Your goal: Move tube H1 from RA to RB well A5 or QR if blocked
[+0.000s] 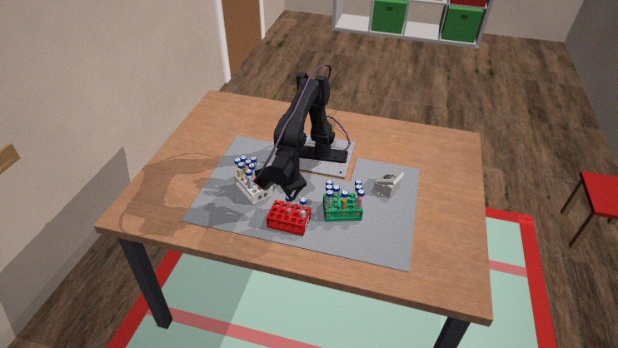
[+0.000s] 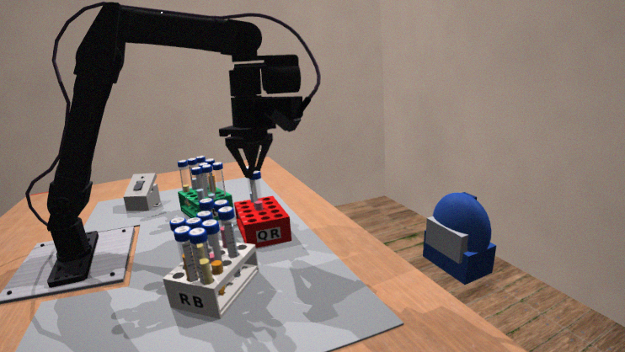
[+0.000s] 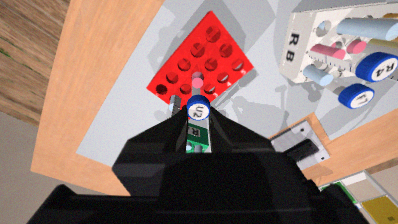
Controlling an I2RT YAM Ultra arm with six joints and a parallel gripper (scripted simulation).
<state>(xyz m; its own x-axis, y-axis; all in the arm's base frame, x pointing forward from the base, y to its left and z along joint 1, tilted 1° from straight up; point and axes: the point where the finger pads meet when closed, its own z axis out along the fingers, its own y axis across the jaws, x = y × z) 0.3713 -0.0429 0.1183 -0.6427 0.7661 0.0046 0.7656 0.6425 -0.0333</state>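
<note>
The wooden table (image 1: pixel 454 216) (image 2: pixel 376 262) (image 3: pixel 95 60) carries the gray bench mat (image 1: pixel 380 233) (image 2: pixel 358 323) (image 3: pixel 130 100). The black arm (image 1: pixel 298 112) (image 2: pixel 184 30) (image 3: pixel 225 185) is extended over it. White rack RB (image 1: pixel 259 194) (image 2: pixel 192 299) (image 3: pixel 292 50) is partly masked by its tubes and cropped in the wrist view. Red rack QR (image 1: pixel 287 225) (image 2: pixel 266 236) (image 3: pixel 207 20) is located between RB and green rack RA (image 1: pixel 342 216) (image 2: pixel 185 205) (image 3: pixel 197 132), of which only a sliver is exposed in the wrist view. On the sloped gray box (image 1: pixel 389 183) (image 2: pixel 140 192), no lamp state can be read.

The gripper (image 1: pixel 293 196) (image 2: pixel 250 174) (image 3: pixel 198 111) is clenched on the capped end of tube U2 (image 1: pixel 288 205) (image 2: pixel 254 188) (image 3: pixel 197 82), held upright above QR. Its pink lower end is seen at the rack's top; insertion depth cannot be determined. A second tube (image 1: pixel 302 207) is seated in QR. Tube H1 cannot be identified or located, as most cap labels are illegible or concealed.
</note>
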